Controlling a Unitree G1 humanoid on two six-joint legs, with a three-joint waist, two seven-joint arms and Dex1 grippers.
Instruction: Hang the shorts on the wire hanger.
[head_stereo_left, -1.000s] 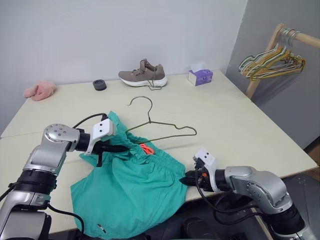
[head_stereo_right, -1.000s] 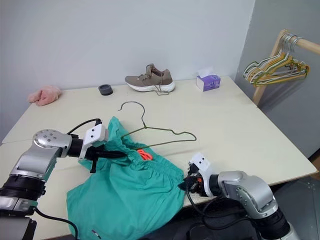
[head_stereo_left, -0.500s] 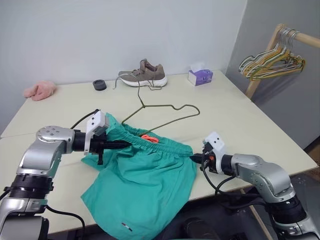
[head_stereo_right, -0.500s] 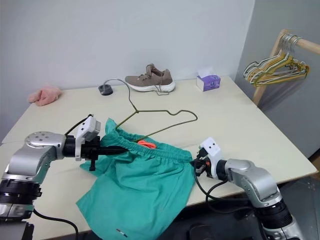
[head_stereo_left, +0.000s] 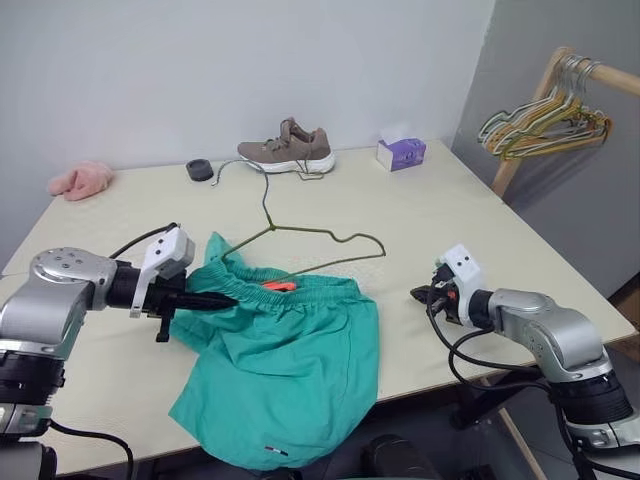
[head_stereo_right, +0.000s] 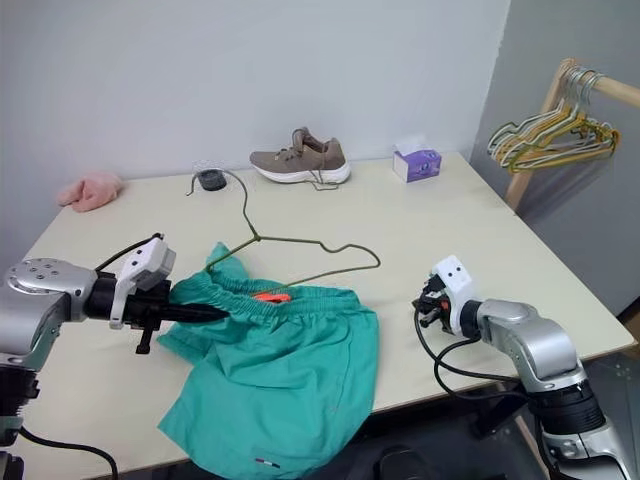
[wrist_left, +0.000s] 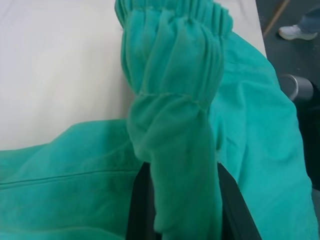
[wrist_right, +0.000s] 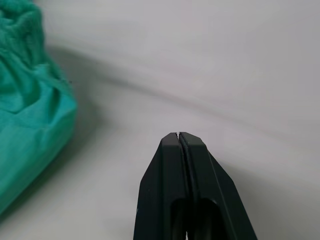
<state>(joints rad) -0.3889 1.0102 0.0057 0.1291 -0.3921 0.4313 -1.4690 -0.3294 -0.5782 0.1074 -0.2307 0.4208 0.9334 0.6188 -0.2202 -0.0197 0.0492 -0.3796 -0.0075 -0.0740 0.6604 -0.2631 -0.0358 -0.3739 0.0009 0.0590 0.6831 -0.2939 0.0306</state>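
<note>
Near the table's (head_stereo_left: 480, 215) front edge, left gripper (head_stereo_left: 228, 298) clamps the shorts (head_stereo_left: 290, 370) waistband, lifting it toward the wire hanger (head_stereo_left: 300, 235); right gripper (head_stereo_left: 418, 294) closed, empty.

Plain test room, bare grey walls, cream table (head_stereo_left: 470, 225), wooden clothes rail (head_stereo_left: 528, 115) with hangers (head_stereo_left: 540, 125)

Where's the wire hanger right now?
The wire hanger lies mid-table, its left end inside the shorts waistband, hook reaching toward the shoe.
</note>
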